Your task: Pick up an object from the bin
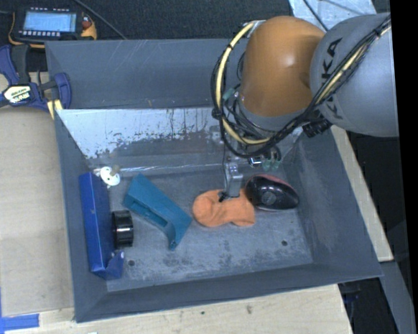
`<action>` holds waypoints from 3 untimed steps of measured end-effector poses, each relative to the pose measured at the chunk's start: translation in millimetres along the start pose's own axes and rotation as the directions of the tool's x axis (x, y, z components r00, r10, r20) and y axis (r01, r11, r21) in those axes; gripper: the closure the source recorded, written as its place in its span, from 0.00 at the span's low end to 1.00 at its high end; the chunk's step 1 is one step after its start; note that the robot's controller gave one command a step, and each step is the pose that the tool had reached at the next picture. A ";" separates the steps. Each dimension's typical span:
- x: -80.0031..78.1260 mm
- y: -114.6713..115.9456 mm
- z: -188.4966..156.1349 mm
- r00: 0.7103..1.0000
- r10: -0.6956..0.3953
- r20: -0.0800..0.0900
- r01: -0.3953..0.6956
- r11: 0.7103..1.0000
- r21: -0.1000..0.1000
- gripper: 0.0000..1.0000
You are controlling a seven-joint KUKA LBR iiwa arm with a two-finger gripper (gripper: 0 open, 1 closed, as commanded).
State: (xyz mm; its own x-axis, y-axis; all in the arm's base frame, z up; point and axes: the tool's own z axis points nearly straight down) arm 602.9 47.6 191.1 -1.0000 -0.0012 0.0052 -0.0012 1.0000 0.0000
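Your jaws sit at the far edge of the orange lump [223, 212], beside the black mouse [272, 194]; you cannot tell whether they are apart or together.

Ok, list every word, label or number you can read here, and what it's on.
"KA": end of black lettering on the arm, the rest behind cables.
Display beyond the bin's top left corner: too small to read.
Inside the bin: nothing legible.
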 end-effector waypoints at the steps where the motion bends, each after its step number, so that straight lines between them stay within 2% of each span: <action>1: -1.6 -0.1 -5.1 1.000 0.001 0.009 -0.001 1.000 -0.001 0.00; 2: -1.2 -51.0 29.3 0.999 0.041 0.012 -0.041 0.999 -0.002 0.00; 3: 2.5 -72.8 53.5 0.998 0.061 0.007 -0.061 0.998 0.006 0.00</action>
State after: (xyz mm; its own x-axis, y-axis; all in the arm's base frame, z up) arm 600.2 -25.2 137.6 -0.9982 0.0593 -0.0013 0.0593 0.9982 -0.0058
